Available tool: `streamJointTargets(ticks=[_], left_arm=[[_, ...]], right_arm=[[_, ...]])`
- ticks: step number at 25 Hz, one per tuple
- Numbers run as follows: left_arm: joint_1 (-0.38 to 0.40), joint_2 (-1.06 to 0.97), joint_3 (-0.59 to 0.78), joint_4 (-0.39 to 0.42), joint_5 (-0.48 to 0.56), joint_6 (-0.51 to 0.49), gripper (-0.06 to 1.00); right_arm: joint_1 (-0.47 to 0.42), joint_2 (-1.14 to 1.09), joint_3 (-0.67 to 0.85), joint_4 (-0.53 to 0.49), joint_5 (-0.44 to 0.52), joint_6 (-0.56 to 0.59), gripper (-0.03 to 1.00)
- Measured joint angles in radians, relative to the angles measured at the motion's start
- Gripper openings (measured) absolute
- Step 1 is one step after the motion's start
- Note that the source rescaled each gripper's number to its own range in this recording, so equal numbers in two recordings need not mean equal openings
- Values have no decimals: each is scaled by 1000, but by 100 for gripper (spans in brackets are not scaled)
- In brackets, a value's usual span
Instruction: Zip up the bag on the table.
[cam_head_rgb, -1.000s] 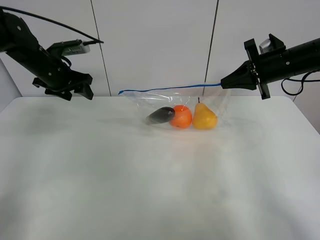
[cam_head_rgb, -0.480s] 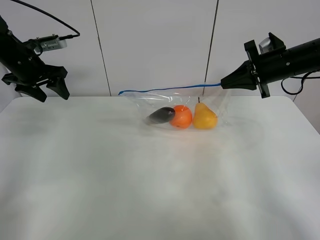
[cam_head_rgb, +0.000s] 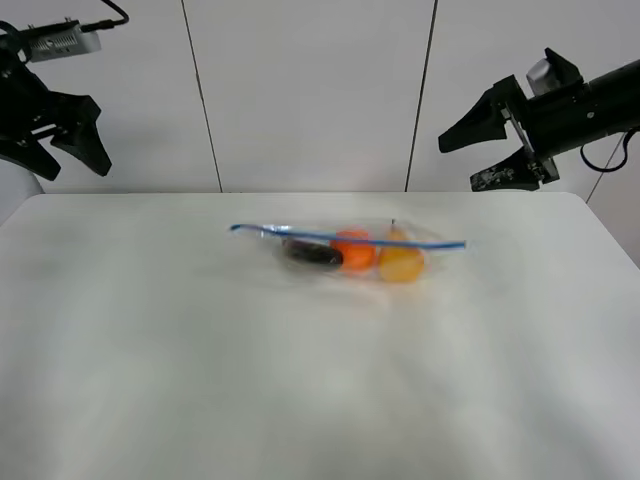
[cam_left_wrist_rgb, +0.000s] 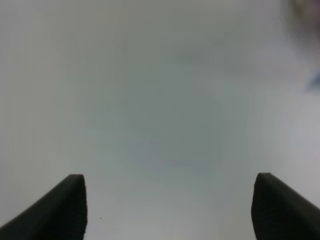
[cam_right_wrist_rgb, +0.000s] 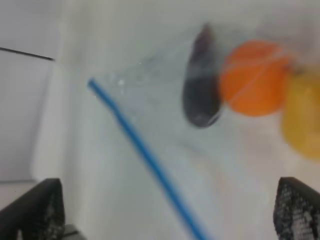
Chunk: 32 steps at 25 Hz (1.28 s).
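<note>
The clear bag is on the white table, its blue zipper strip still falling across the top. A purple eggplant, an orange and a yellow pear show through it. My right gripper is open and empty, raised above and right of the bag. In the right wrist view the bag, zipper strip, eggplant and orange lie below it. My left gripper is open and empty, high at the far left. The left wrist view shows its fingertips over bare table.
A white panelled wall stands behind the table. The table's back edge runs just behind the bag.
My right gripper has opened and let go of the zipper end, and the bag's zipper side is dropping towards the table. My left arm has risen and drawn back to the left.
</note>
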Motion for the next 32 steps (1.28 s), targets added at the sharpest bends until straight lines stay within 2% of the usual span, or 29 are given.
streamJointTargets(ticks=[7,12,15,22,29,32], left_arm=[[0,-92,0,-2,3,0,100],[0,-123,24,-2,3,-1,100],[0,-147,51,-2,4,-2,100],[0,-195,94,10,3,-15,100],[0,-322,183,31,4,-42,100],[0,-403,238,44,4,-85,100]], right_arm=[[0,-13,-154,-353,1,182,100],[0,-13,-176,-600,2,272,100],[0,-17,-176,-707,3,299,100],[0,-144,-110,-788,1,303,100],[0,-430,136,-813,2,321,100],[0,-569,241,-815,3,339,100]])
